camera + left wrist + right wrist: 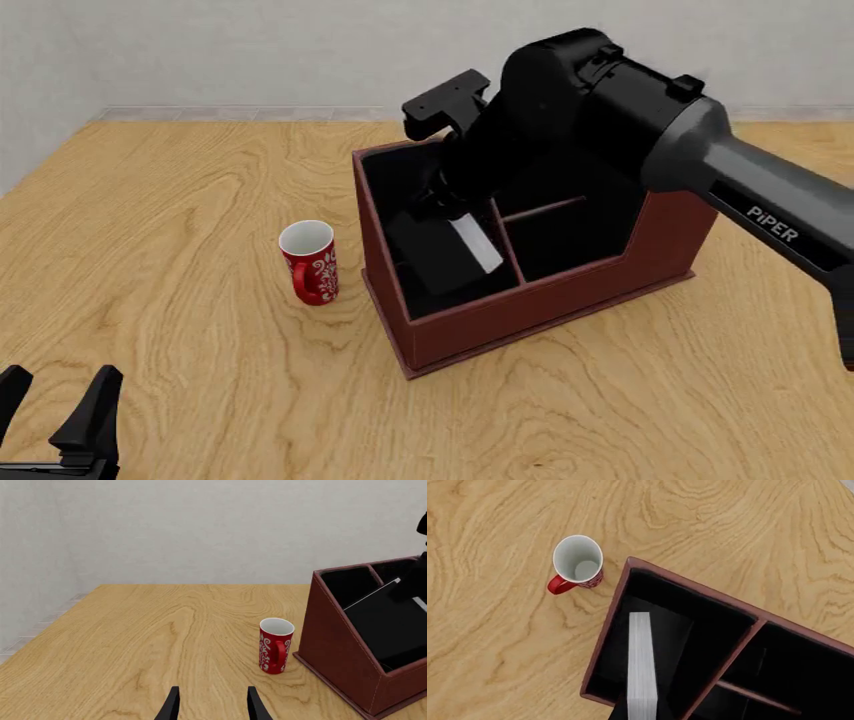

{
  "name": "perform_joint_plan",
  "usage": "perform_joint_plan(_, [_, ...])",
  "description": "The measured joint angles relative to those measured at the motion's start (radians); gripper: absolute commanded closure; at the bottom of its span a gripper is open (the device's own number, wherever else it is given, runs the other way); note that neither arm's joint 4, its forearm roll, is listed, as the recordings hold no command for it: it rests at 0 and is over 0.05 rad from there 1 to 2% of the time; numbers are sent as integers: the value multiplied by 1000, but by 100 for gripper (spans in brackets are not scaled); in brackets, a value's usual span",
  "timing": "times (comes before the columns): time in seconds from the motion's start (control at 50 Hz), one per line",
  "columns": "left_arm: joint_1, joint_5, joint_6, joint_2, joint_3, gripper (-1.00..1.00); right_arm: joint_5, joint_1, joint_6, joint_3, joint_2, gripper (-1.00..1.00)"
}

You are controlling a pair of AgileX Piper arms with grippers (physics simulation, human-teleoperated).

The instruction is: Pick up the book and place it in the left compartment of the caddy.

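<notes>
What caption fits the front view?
Right arm lowers book into caddy's left compartment, mug beside.

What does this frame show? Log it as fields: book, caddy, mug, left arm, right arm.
book: small black hardcover book with white page edges, tilted inside the left compartment
caddy: reddish-brown box caddy, upright on the table
mug: red-and-white mug, upright, beside the caddy, apart
left arm: left gripper open, holding nothing
right arm: over the caddy; fingers hidden
</notes>
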Motion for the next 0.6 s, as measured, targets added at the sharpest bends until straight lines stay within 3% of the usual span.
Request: perform_joint_plan(0.6, [0, 0, 0, 0, 0, -100, -78, -8, 24, 73, 20, 100])
